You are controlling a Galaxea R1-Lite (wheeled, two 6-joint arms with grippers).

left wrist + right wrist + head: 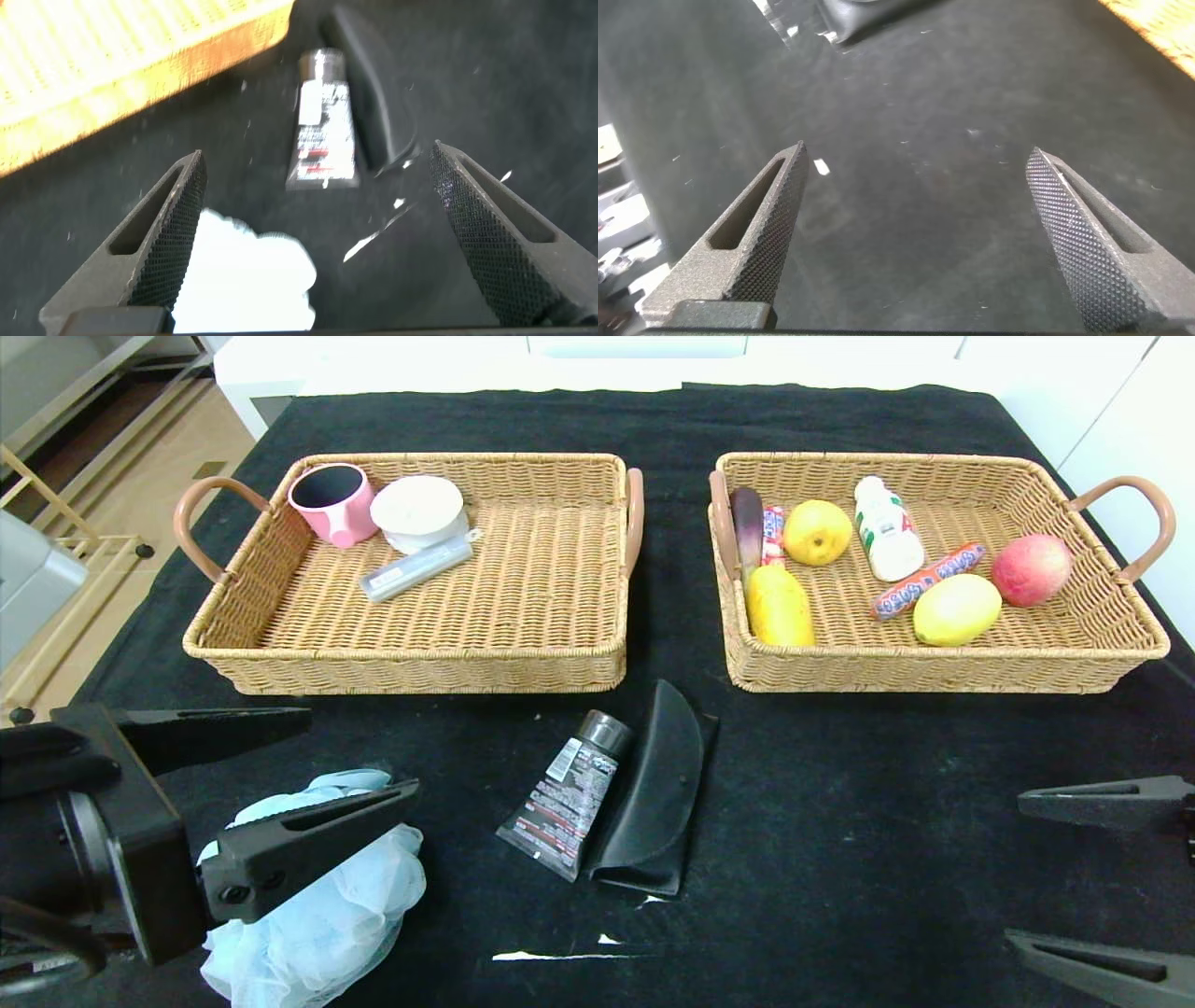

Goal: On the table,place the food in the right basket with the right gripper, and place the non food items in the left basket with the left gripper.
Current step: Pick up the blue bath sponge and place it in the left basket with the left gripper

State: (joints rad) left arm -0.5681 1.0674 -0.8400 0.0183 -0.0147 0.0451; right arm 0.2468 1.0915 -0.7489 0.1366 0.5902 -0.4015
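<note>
My left gripper (362, 751) is open high at the front left, some way above a pale blue mesh puff (317, 905) lying on the black cloth. In the left wrist view the puff (248, 280) lies below and between my open fingers (177, 224). A black tube (565, 793) and a black glasses case (653, 793) lie side by side in the middle front; both show ahead of the left gripper (317, 149) in its wrist view. My right gripper (1016, 870) is open and empty at the front right, over bare cloth (915, 149).
The left basket (420, 667) holds a pink cup (331, 502), a white bowl (417, 511) and a grey tube (415, 569). The right basket (934, 672) holds several food items, among them a red apple (1030, 569) and a lemon (957, 609).
</note>
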